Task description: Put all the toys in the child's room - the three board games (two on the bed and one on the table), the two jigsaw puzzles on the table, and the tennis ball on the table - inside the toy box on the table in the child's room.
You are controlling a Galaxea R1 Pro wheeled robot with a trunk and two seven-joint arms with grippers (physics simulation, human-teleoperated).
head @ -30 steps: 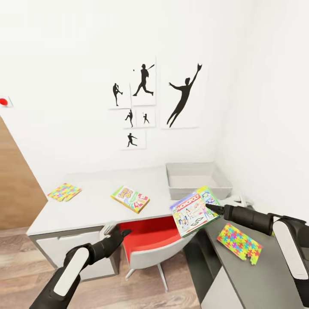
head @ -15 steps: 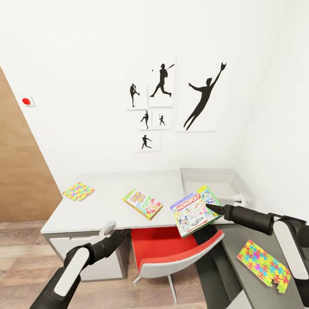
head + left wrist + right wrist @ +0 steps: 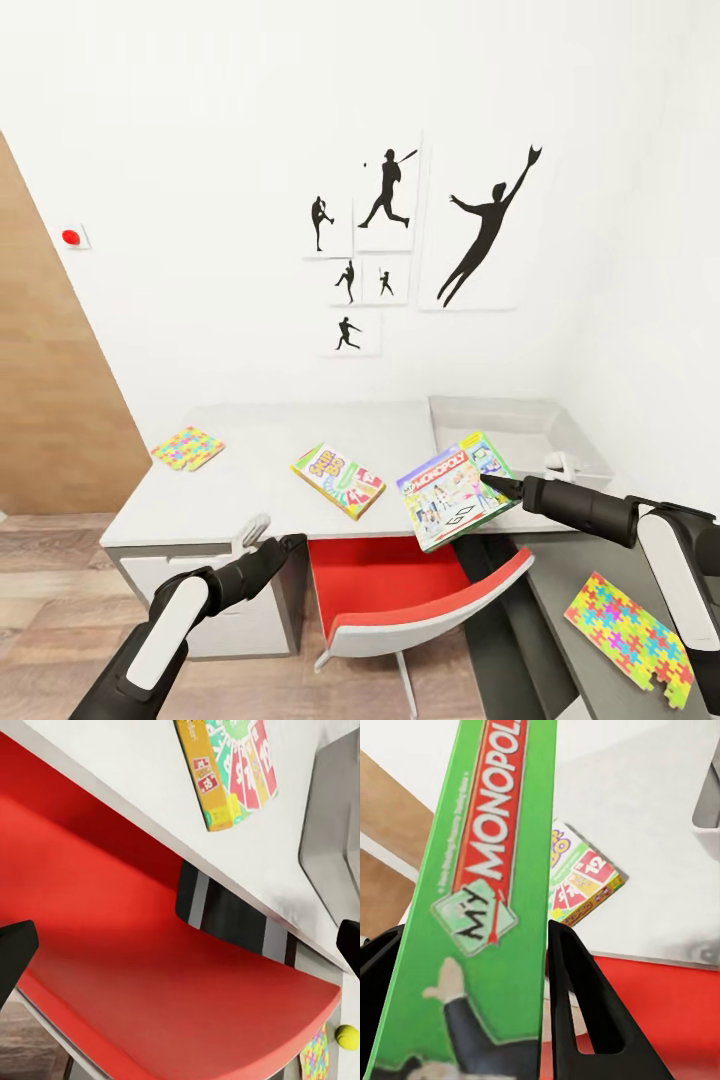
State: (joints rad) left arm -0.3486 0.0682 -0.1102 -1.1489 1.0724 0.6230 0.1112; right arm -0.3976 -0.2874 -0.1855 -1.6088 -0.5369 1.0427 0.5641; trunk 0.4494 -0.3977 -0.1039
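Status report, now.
Right gripper clamps the Monopoly box above the desk edge. Left gripper open, low by the red chair. Toy bin beyond, unblocked.

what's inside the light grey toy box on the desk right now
From the head view the shallow light grey toy box shows only its rim and bare inner walls, with no toy visible. Part of its floor is covered by the green-edged Monopoly box held in the right gripper.

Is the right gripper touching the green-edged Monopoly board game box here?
Touching. The right wrist view shows the green-edged Monopoly box clamped between the right gripper's black fingers; the head view shows it held above the table.
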